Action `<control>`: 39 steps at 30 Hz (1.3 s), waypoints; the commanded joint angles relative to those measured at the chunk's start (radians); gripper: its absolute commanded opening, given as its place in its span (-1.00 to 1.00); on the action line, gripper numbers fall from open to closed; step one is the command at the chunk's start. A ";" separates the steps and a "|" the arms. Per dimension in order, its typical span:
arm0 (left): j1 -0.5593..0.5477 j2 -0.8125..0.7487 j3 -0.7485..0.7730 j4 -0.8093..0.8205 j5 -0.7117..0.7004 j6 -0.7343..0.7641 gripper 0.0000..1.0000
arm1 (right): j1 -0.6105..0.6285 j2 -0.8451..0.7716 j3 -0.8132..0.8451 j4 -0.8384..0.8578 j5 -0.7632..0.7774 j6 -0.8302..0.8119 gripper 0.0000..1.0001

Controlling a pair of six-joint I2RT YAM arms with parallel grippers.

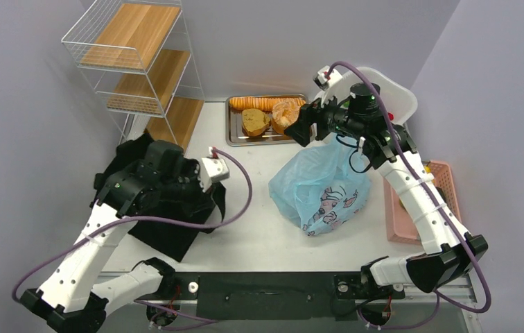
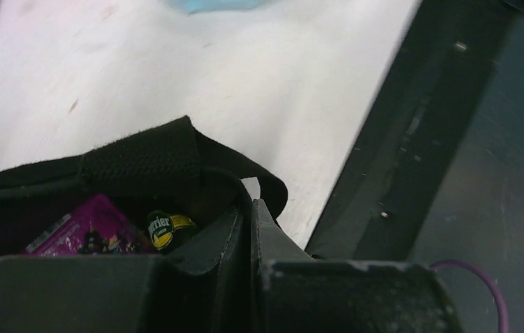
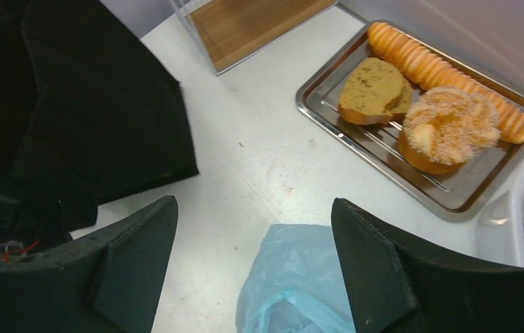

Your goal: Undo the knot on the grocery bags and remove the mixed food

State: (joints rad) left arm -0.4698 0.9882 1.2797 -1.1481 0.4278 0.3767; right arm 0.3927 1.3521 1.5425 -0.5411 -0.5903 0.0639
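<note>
Right gripper (image 3: 254, 205) fingers spread high beside the pale blue plastic bag (image 3: 294, 284) — thin, light, probably slippery (pinch its bunched top, between them). Left gripper (image 2: 251, 209) fingers pressed together at the soft black tote (image 2: 141, 156) rim.

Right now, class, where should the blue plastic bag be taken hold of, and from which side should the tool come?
Grip the bunched top of the blue plastic bag, where it narrows; its body below is wide and slack. Come from above: the right tool is open but high and tilted, not yet placed to close on it.
</note>
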 commanded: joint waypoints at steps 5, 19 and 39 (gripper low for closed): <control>-0.334 0.056 0.037 0.008 0.184 0.226 -0.95 | 0.174 -0.018 -0.006 -0.005 0.000 0.017 0.54; -0.420 0.028 -0.041 0.071 0.049 0.311 -0.79 | 0.489 0.221 0.192 0.077 0.164 0.129 0.59; -0.163 -0.047 0.277 0.122 0.041 0.018 0.00 | 0.528 0.221 0.067 0.098 0.340 0.054 -1.00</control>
State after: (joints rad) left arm -0.7761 0.9550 1.3384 -1.1160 0.4309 0.5522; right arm 0.9348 1.6360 1.6341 -0.4713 -0.2832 0.1299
